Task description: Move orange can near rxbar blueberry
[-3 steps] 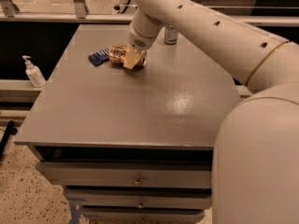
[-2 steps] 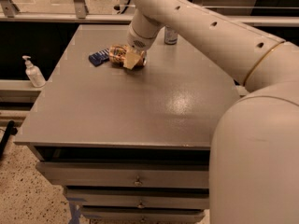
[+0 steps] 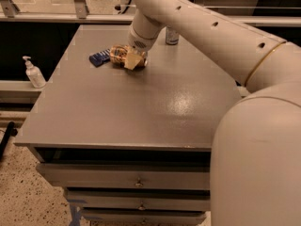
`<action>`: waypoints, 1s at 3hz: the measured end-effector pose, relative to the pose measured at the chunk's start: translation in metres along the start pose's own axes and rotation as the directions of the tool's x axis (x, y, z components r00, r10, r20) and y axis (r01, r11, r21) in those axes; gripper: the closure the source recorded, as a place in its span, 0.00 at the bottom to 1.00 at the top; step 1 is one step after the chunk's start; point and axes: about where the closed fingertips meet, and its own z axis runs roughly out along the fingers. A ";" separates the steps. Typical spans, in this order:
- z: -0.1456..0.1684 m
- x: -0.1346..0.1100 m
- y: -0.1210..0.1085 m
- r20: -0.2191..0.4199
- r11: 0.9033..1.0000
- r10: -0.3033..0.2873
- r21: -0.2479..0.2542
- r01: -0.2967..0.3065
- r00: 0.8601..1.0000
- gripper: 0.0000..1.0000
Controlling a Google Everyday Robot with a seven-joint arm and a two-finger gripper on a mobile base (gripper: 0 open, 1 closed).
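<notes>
gripper (image 3: 134,61): low over table's (image 3: 141,112) far part
orange can (image 3: 120,54): at its left (on its side)
rxbar blueberry (image 3: 99,57): just left of can
slim can (image 3: 172,36): behind, rightward

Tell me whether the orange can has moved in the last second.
No. Judged against the rxbar blueberry, the orange can sits in the same spot close beside it, with the gripper at the can's other end.

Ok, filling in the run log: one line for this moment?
hand: at orange can | orange can: beside blue bar | both: on table
</notes>
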 end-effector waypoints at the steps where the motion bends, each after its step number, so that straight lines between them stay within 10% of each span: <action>1: -0.002 0.000 0.001 0.027 1.000 0.011 -0.017 -0.010 1.000 0.12; 3: -0.026 0.007 0.010 0.144 0.998 0.059 -0.041 -0.054 0.988 0.00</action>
